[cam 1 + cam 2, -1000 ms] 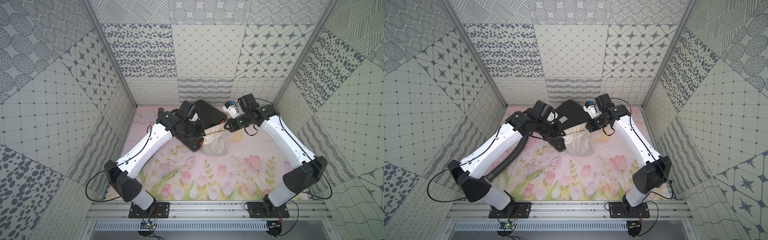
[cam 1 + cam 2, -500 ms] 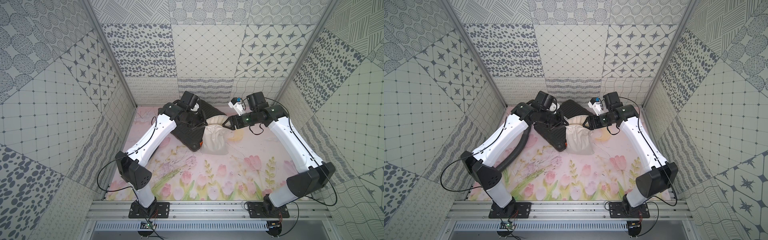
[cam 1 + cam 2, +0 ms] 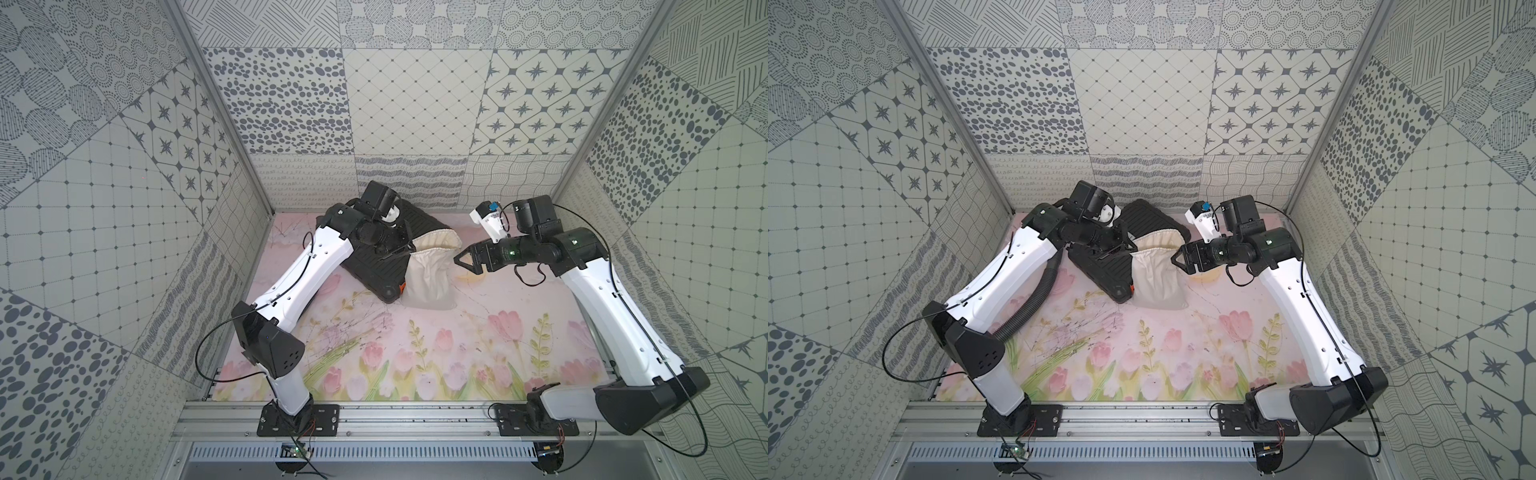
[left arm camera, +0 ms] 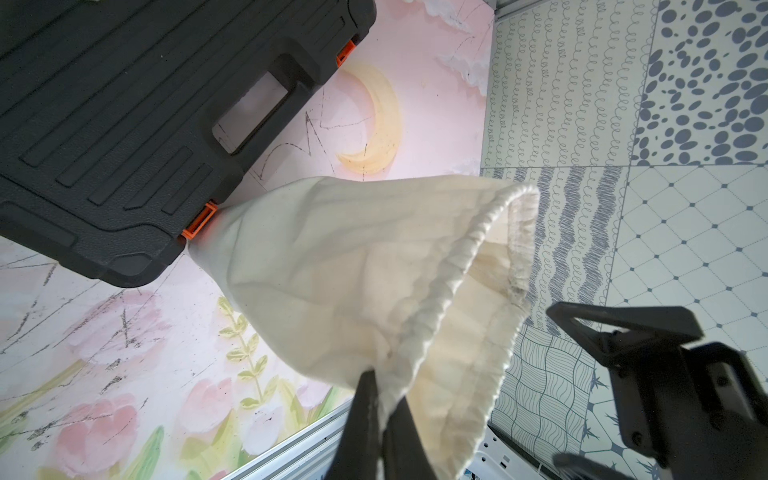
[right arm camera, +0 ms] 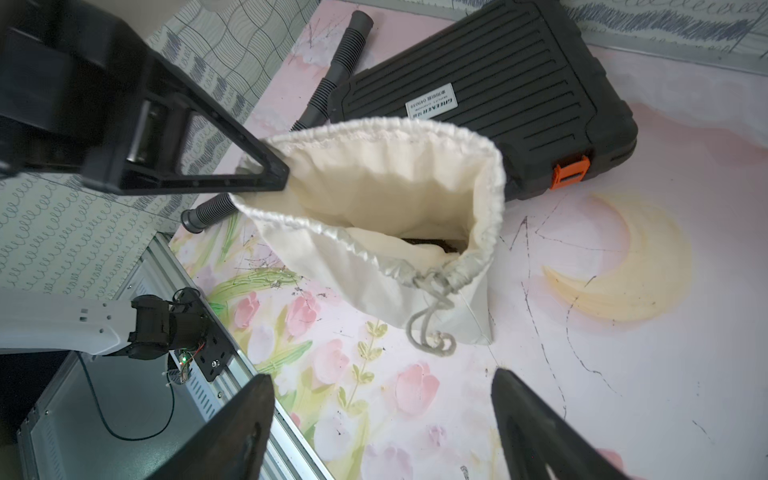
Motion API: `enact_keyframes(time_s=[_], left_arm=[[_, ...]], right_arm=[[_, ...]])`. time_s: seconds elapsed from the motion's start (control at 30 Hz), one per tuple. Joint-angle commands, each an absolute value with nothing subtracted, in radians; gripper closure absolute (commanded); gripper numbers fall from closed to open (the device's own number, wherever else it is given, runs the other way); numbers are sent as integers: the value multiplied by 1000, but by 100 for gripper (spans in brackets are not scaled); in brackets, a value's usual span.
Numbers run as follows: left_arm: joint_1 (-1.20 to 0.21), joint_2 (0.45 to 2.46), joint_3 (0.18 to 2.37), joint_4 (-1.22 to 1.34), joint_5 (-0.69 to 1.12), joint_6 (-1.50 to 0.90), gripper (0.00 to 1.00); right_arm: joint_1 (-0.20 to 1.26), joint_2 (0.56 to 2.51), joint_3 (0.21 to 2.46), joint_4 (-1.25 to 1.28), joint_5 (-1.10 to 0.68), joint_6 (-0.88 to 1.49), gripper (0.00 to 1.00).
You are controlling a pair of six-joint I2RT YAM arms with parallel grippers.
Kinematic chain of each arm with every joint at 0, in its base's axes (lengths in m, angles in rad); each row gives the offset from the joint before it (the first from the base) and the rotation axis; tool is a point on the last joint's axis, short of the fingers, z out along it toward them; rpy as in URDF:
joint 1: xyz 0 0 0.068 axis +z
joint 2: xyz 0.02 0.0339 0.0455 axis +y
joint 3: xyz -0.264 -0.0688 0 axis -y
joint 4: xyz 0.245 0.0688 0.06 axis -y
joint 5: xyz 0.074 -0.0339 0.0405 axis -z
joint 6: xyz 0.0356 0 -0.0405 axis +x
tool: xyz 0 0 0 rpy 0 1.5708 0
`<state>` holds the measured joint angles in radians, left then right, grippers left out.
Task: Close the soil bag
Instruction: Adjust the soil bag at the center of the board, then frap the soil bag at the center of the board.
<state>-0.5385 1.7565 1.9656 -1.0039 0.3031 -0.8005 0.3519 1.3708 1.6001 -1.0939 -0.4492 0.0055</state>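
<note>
left gripper [image 4: 380, 388] pinched tight on the gathered rim of the soil bag [image 4: 332, 270], jaws pressed together with cloth between them, holding that side of the mouth up off the floor. right gripper [image 5: 382, 374] spread wide and holding nothing; it is level with the opposite side of the mouth, near it but not touching. the bag's base sits on the floral mat [image 3: 415, 353], near the back and about midway between the two arms. its lower side touches the front corner of the black case [image 3: 374, 266], right by an orange latch [image 4: 199, 222]. the bag's upper part leans back over the case edge. the mouth gapes open, its rim puckered all round, and a thin dark strip of contents shows deep inside in the right wrist view. the drawstring cord [image 5: 428, 328] hangs slack from the rim on the right gripper's side, looped, with its end curled on the mat. the case lies flat with its ribbed lid up, under the left gripper in both top views. a corrugated hose [image 5: 336, 62] lies on the mat beside the case, on the left arm's side. a painted yellow moon [image 5: 623, 270] on the mat is beside the bag, on the right arm's side.
</note>
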Motion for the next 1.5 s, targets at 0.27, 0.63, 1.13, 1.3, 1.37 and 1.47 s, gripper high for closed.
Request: enact_keyframes(time_s=[0.27,0.63,1.13,1.3,1.37,1.47], left_arm=[[-526,1696,1891,-997,331,-769,100],[-526,1687,1882,-993,324,-781,100],[-526,1689,1885,-999,314,-777,100],[-526,1686,1886,-1004,308,-771,100],[-526,1686,1887,-1005,306,-769,100],[-526,1686,1887,-1004,310,-774,100]], right_arm=[[411,1425,1530,-981,-324,-90,16],[444,1458,1504,-925,-249,-123,28],[469,1353,1420,-865,-137,-84,100],[468,1321,1416,-856,-145,-96,100],[468,1313,1413,-855,-155,-103,100],[468,1293,1405,-850,-183,-119,100]])
